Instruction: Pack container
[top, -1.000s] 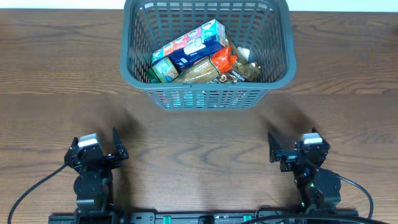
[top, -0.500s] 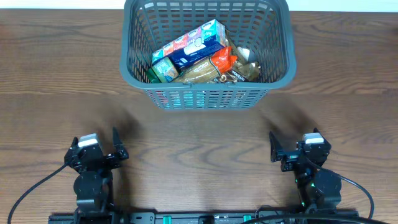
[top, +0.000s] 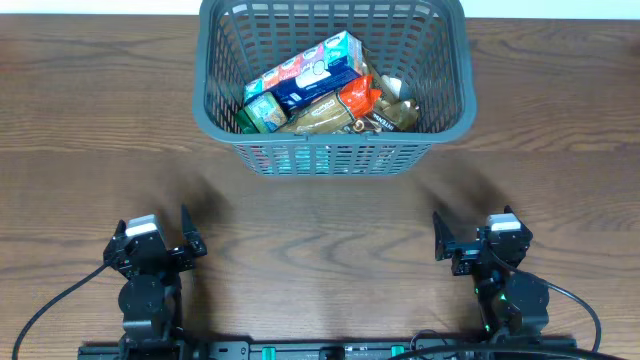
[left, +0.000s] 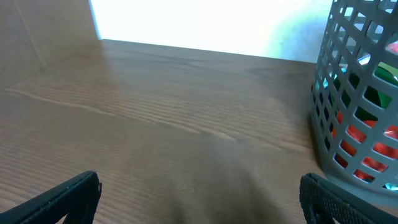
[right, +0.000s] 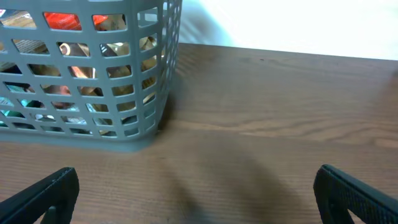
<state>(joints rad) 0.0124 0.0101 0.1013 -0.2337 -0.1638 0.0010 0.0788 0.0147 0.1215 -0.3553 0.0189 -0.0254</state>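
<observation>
The container (top: 212, 110), a grey-blue slatted basket, stands at the far middle of the table. It holds several grocery packets: a blue and teal box (top: 305, 72), an orange packet (top: 358, 98), a brown packet (top: 322, 116) and a green one (top: 265, 113). My left gripper (top: 153, 228) rests open near the front edge at the left, with nothing between its fingers. My right gripper (top: 472, 228) is open and empty at the front right. The left wrist view has the container (left: 348, 93) at its right edge beyond the gripper (left: 199, 193). In the right wrist view the container (right: 93, 81) fills the upper left, ahead of the gripper (right: 198, 186).
Bare brown wooden table (top: 320, 230) lies between the two grippers and the basket. Black cables (top: 60, 295) run from the arm bases along the front edge.
</observation>
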